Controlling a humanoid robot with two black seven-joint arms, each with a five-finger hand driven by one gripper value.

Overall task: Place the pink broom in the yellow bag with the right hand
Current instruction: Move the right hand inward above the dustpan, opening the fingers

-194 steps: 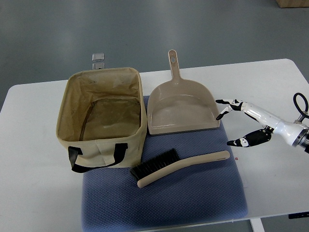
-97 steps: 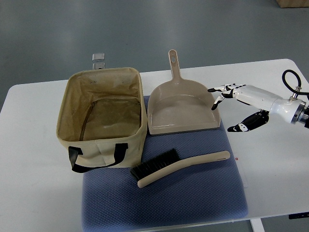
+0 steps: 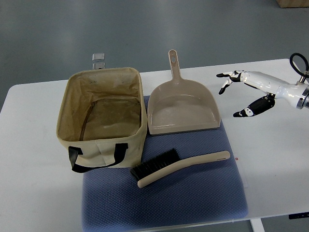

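A pale pinkish-beige hand broom [image 3: 181, 166] with dark bristles lies flat on the blue mat [image 3: 193, 198], handle pointing right. To its upper left stands the open yellow-beige fabric bag [image 3: 72, 104] with black handles, nothing visible inside. My right hand [image 3: 237, 93] hovers over the white table to the right of the dustpan, well above and right of the broom, fingers spread and holding nothing. The left arm does not show.
A matching beige dustpan [image 3: 182, 108] lies behind the broom, its handle pointing away from me. The white table [image 3: 275, 159] ends near the bottom and right edges. A small metal clip [image 3: 98, 58] sits beyond the table's far edge.
My right hand has risen and drawn back toward the far right, away from the broom handle and dustpan. Broom, bag and dustpan have not moved.
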